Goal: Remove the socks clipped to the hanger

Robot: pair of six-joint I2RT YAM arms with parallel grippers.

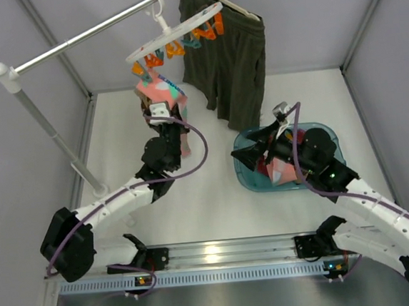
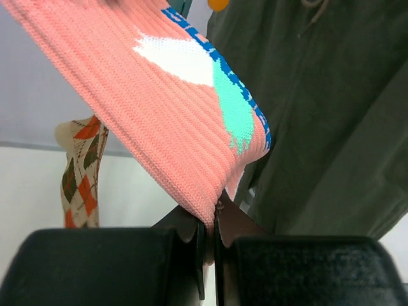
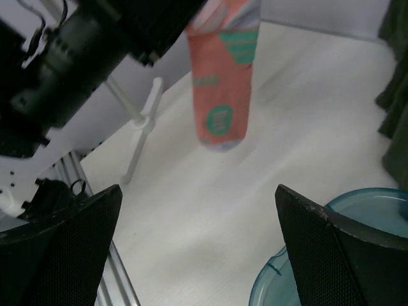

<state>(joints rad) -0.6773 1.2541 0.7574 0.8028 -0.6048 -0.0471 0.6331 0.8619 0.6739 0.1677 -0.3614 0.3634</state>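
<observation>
From above, the white ring hanger [image 1: 176,28] hangs by its hook from the rail [image 1: 73,43], its orange and teal pegs along the rim. A pink sock [image 1: 159,89] dangles from one peg. The left claw [image 1: 156,106] reaches up to the sock's lower part, just beside the olive shorts [image 1: 228,58]. The right claw [image 1: 262,151] hovers over a teal basin [image 1: 245,171] on the bench, which holds what look like other socks, though they are partly hidden by the arm.

The left wrist view settles the grip. The left claw is pinched fully together on the folded lower edge of the pink sock, with ribbed fabric caught between the pads. It also shows an argyle sock [image 2: 80,172] hanging behind, which is hard to pick out from above.

To do this well, I judge the pull should be straight down and steady, so the peg lets go rather than the whole ring swinging on the rail.

The right wrist view shows the right claw spread wide and holding nothing. It also gives the pink sock's lower part and toe, and the basin rim waiting below.
</observation>
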